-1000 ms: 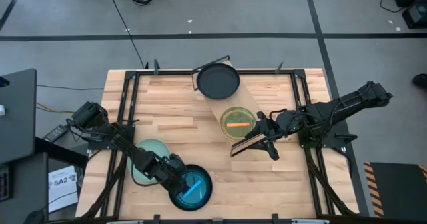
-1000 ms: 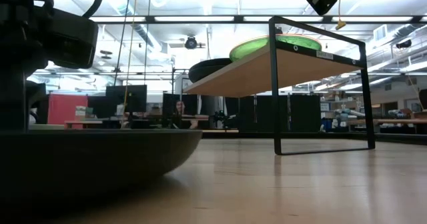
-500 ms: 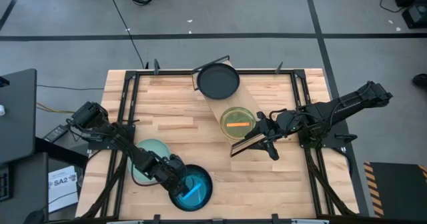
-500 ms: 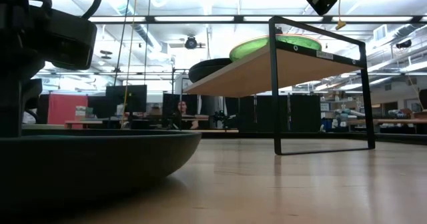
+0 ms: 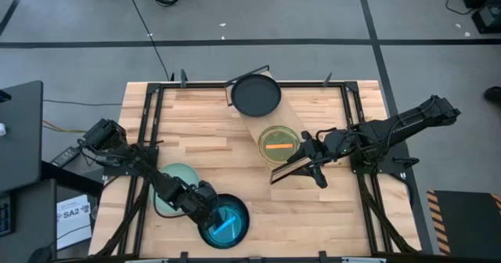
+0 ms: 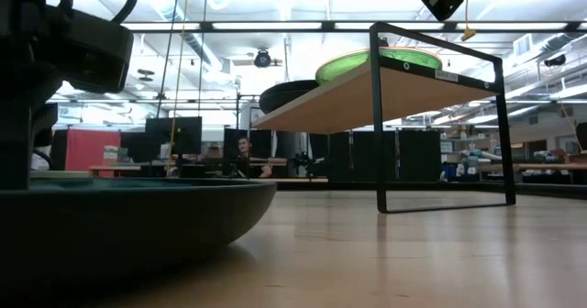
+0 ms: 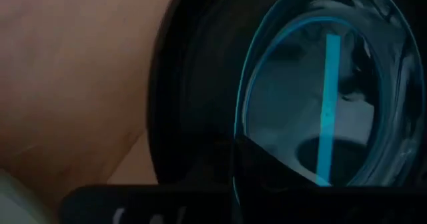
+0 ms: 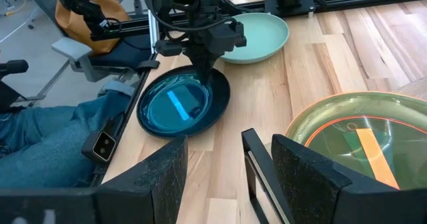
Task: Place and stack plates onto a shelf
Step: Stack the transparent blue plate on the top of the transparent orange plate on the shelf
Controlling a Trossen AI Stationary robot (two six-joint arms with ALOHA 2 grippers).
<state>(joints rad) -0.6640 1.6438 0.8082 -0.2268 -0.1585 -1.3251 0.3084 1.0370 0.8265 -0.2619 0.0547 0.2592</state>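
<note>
A teal plate [image 5: 227,222] with a light blue stripe lies flat on a black plate near the table's front edge. My left gripper [image 5: 207,209] is shut on its rim. Beside it, toward the left edge, a pale green plate [image 5: 172,186] rests on the table. The shelf [image 5: 275,130] runs across the table's middle. It carries a dark plate [image 5: 257,95] at its far end and a green plate with an orange stripe [image 5: 279,142] nearer. My right gripper [image 8: 227,184] hovers open above the shelf's near end, with the black wire frame [image 8: 257,164] below its fingers. My left gripper has the teal plate by its clear rim [image 7: 200,137], on the side nearest the pale green plate. One finger [image 7: 267,174] is inside the plate. The other is outside the rim, hidden by the gripper. The fingers slant down from the table's left. The plate's underside is on the black plate.
Bare wood lies between the teal plate and the shelf, and along the table's right side. Black rails [image 5: 147,138] frame the table's edges. A person's leg in jeans [image 8: 47,144] shows beyond the table's near-left corner.
My left gripper's fingers have drawn together on the teal plate's rim. The arm has not shifted, and the plate has stayed in the black plate.
</note>
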